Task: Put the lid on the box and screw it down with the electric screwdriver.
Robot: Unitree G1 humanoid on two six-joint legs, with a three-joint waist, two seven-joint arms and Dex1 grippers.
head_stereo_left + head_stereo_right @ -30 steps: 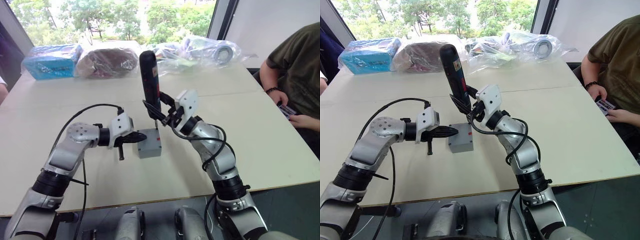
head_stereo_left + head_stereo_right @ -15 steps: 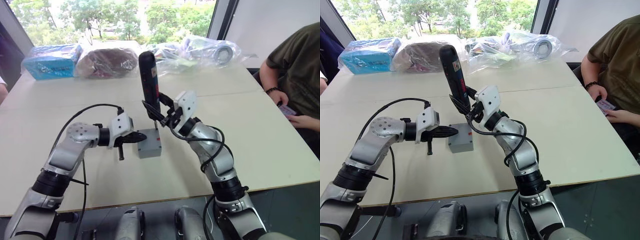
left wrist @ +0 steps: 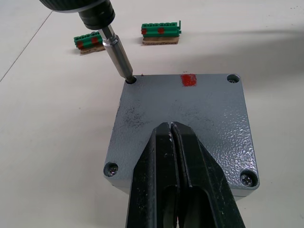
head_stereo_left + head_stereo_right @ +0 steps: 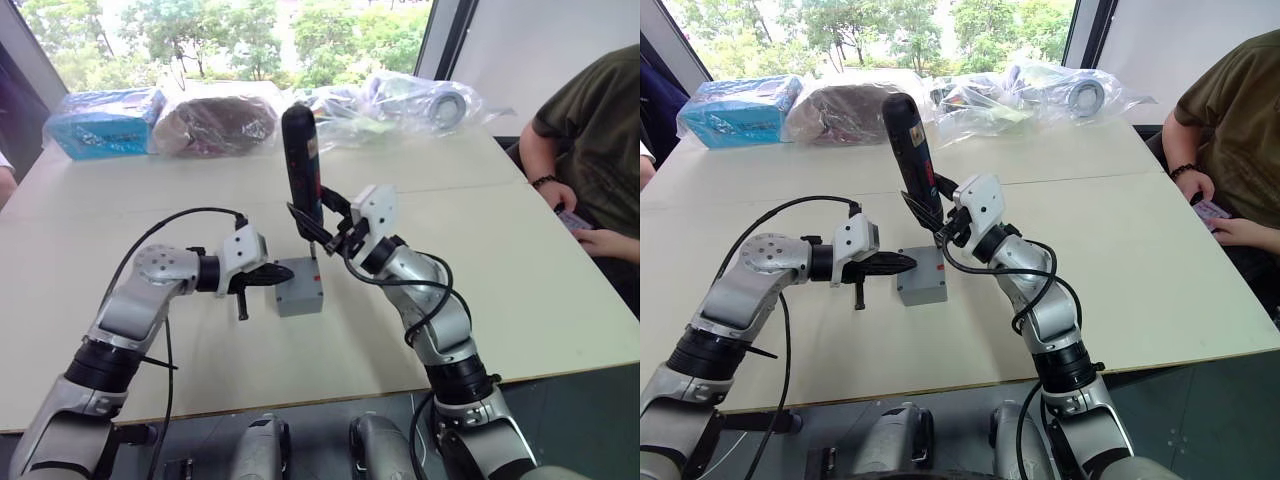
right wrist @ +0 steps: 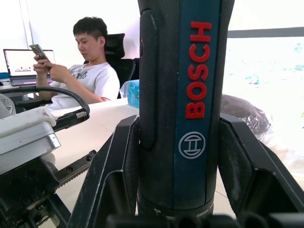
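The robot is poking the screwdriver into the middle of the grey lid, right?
Not the middle. In the left wrist view the screwdriver bit sits in a corner screw hole of the grey lid, near the red mark.

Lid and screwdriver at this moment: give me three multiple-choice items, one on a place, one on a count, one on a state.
1. Where is the bit of the electric screwdriver?
A. in a corner hole of the lid
B. on the red mark
C. on the table

2. How many green terminal blocks lie beyond the box?
A. one
B. two
C. four

3. How is the left gripper?
A. open beside the box
B. shut, resting on the lid
C. holding a block

Answers: 1 A, the bit tip sits in the corner hole in the left wrist view. 2 B, two blocks lie behind the lid. 3 B, its fingers are pressed together on the lid's top.
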